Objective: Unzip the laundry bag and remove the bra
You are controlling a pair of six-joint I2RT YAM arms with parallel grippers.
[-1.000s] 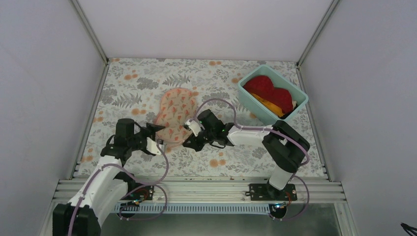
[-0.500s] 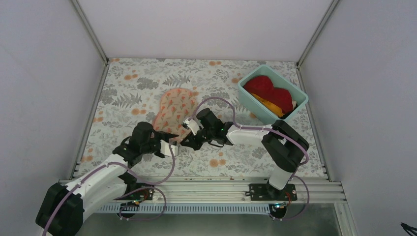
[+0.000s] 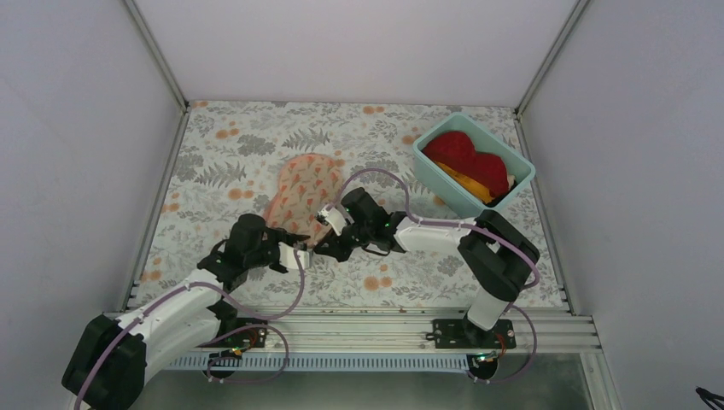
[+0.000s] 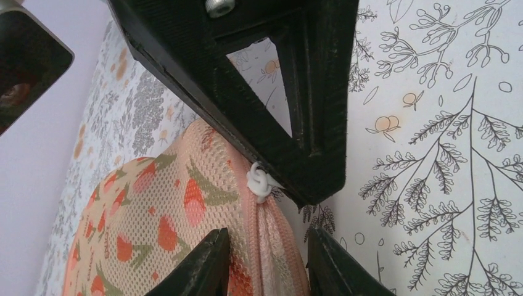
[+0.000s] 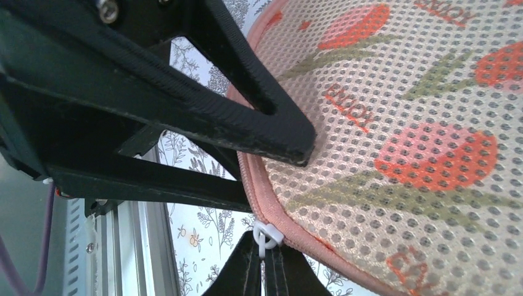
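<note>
The peach-pink mesh laundry bag with red-orange flowers lies on the floral table cover, zipped shut. My right gripper is at its near end, shut on the white zipper pull; in the right wrist view its fingertips pinch the pull's tab. My left gripper meets the bag from the left. In the left wrist view its jaws are closed in on the bag's zipper edge, which fills the gap between them. The bra is hidden.
A teal plastic tub stands at the back right with a red cloth and an orange cloth in it. The two grippers sit almost tip to tip. The metal rail runs along the near edge.
My left arm swung right to the bag's near end and its jaws narrowed onto the zipper edge. The right gripper stayed shut on the zipper pull, barely moving.
</note>
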